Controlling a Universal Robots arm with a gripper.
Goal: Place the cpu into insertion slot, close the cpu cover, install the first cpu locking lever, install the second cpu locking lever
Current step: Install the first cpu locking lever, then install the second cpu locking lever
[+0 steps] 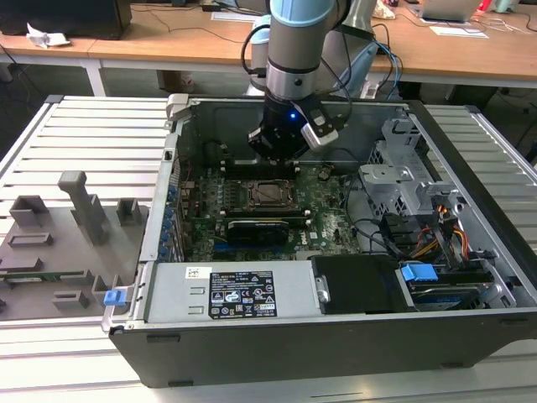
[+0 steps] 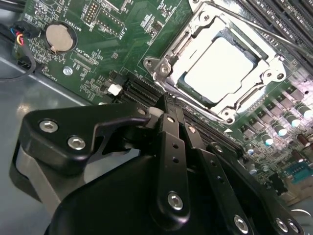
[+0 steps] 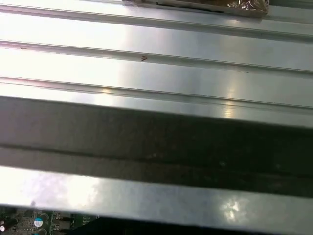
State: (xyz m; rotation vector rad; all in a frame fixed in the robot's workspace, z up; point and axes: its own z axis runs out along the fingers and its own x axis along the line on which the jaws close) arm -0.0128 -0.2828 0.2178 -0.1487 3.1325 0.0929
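The cpu [image 2: 220,68], a pale silver square, lies in the insertion slot [image 1: 270,193] on the green motherboard [image 1: 327,210]. The cpu cover [image 2: 188,44], a shiny metal frame, lies flat around the chip. A thin lever rod [image 2: 264,30] runs along the socket's far side. My gripper [image 1: 281,158] hangs inside the open case, just behind the socket in the exterior view. In the second wrist view its black fingers [image 2: 171,132] stand pressed together, and the gripper [image 2: 168,105] has its tips at the socket's edge, shut with nothing visible between them.
A long black card [image 1: 264,225] sits in front of the socket. A power supply [image 1: 239,294] fills the case's front, a drive cage [image 1: 403,180] the exterior view's right. Memory slots [image 2: 288,14] and a coin battery [image 2: 58,36] flank the socket. The case wall [image 3: 156,147] is close by.
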